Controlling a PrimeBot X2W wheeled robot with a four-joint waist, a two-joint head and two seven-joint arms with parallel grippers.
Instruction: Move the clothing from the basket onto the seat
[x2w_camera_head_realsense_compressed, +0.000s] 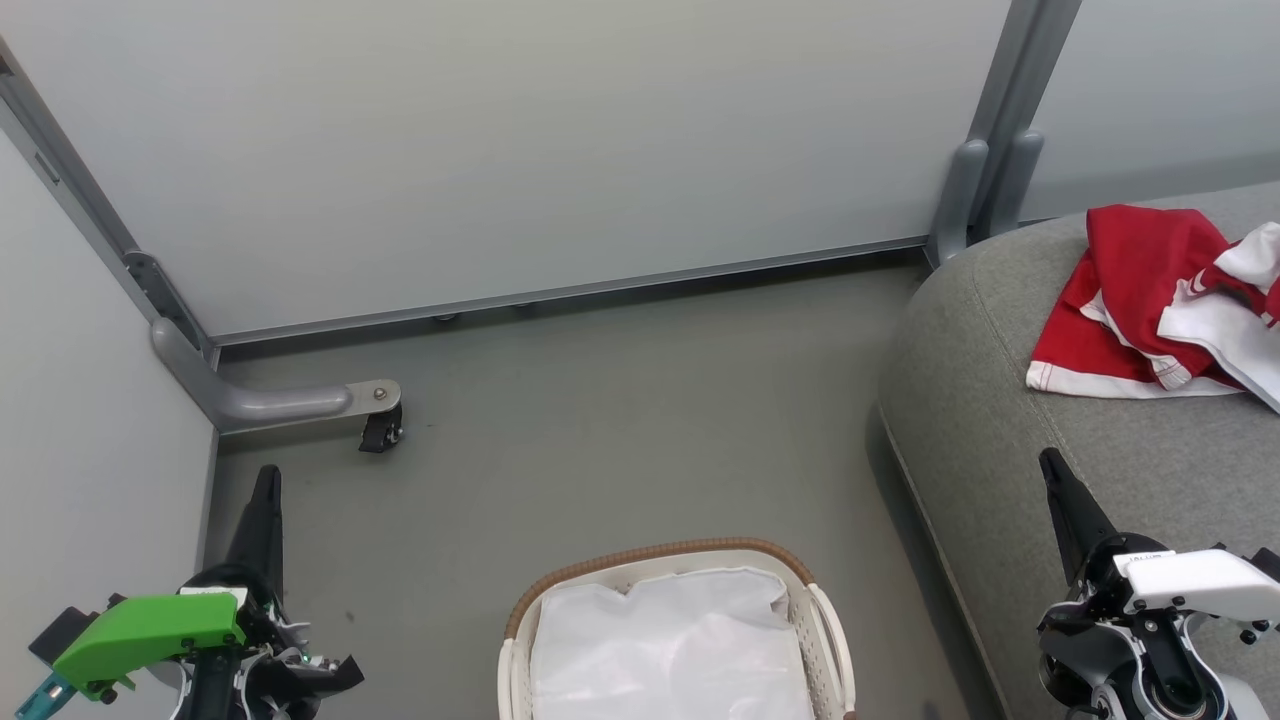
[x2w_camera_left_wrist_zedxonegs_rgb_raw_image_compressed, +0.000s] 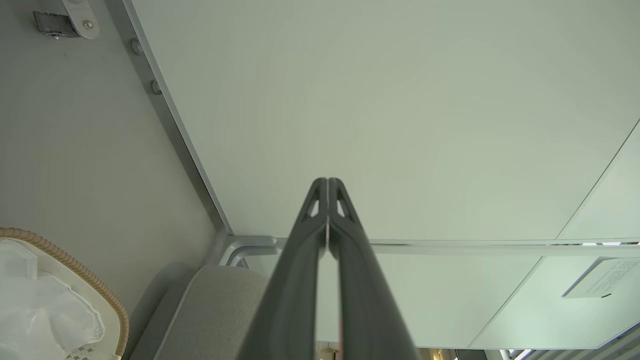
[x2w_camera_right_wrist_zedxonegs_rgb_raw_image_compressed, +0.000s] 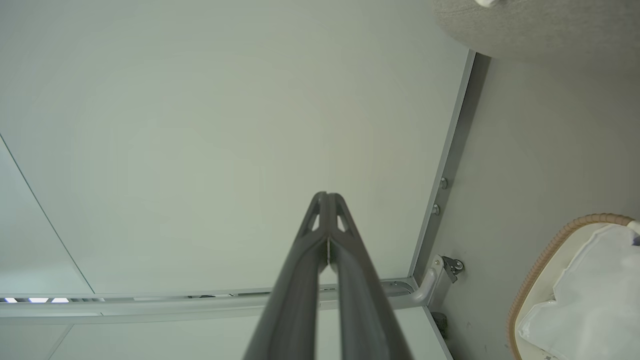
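The red clothing with white panels and hems lies crumpled on the grey seat at the right. On the floor at the bottom centre stands the basket, holding just its white cloth liner; its woven rim shows as basket and basket in the wrist views. My left gripper is shut and holds nothing, left of the basket. My right gripper is shut and holds nothing, over the seat's front part. The fingertips touch in both wrist views, left gripper and right gripper.
Pale partition walls close off the back and left. A grey metal foot with a black caster stands on the floor at the back left. A grey post rises behind the seat.
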